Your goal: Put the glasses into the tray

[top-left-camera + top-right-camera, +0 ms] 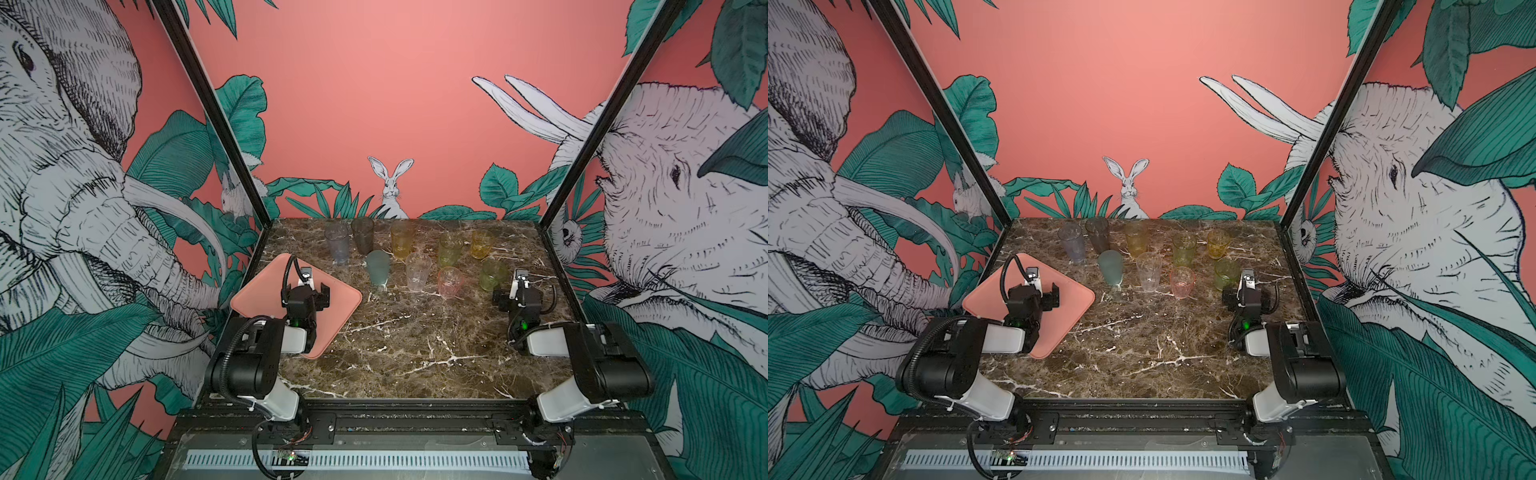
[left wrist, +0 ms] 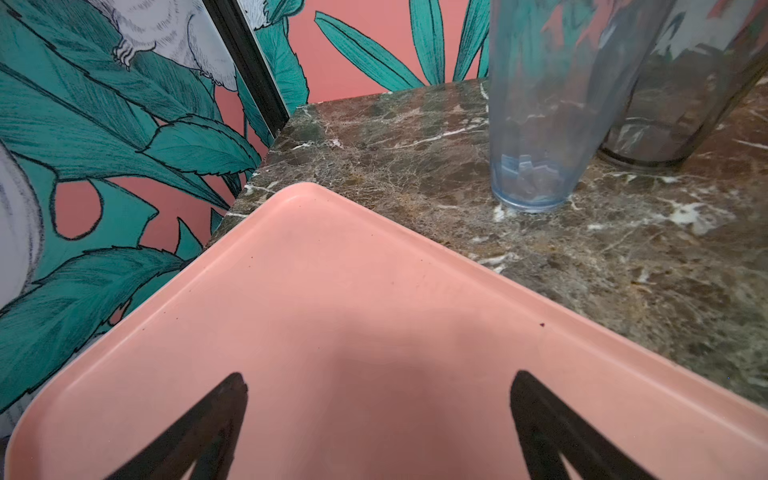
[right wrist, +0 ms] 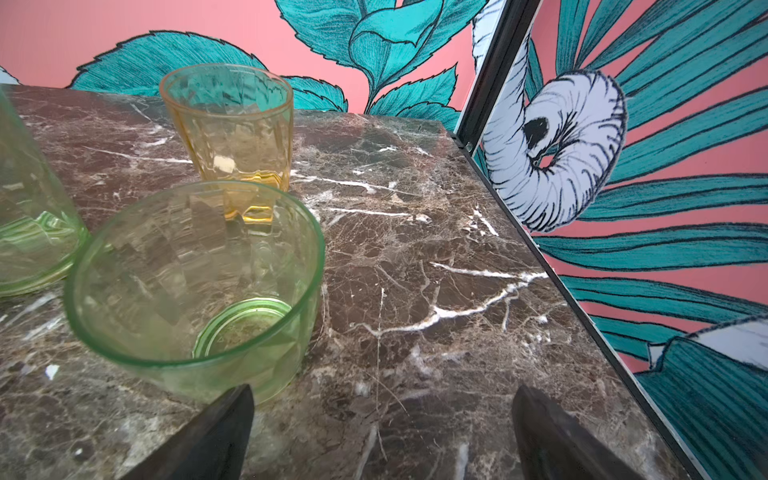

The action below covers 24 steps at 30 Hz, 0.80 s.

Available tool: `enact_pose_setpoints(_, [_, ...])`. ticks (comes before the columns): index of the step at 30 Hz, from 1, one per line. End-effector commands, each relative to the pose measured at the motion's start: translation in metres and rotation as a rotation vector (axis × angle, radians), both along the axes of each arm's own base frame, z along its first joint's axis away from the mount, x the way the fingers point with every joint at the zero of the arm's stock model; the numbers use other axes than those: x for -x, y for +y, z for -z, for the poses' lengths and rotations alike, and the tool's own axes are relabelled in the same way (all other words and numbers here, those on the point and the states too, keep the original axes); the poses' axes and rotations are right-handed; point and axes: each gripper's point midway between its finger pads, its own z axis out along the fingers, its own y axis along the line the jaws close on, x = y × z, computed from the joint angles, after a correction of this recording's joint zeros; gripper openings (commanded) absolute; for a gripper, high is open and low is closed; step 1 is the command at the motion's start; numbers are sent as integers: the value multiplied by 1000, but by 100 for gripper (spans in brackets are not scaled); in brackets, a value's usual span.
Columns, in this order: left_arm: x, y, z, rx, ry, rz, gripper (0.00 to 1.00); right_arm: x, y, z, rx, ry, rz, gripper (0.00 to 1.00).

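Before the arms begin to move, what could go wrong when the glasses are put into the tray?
1. The short green glass stands just by the open right gripper, with a taller green glass and a yellow glass close by; a wide approach may knock one over.
2. The tray seems to hang over the left edge of the table; weight there might tip it.
3. The open left gripper hovers over the tray and could block placing.

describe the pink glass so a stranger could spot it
On the table, look right of the tray along the front row. The pink glass stands between a clear glass and a green glass, the only pink tint.
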Motion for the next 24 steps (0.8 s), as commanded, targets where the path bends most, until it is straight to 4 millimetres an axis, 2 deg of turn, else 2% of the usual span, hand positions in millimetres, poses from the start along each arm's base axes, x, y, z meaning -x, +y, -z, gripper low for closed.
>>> enact_pose_setpoints(1, [-4, -1, -12, 2, -37, 1, 100, -4, 1, -7, 3, -26, -7, 99])
enact_pose_setpoints(24, [-4, -1, -11, 4, -35, 1, 100, -5, 1, -6, -1, -21, -10, 99])
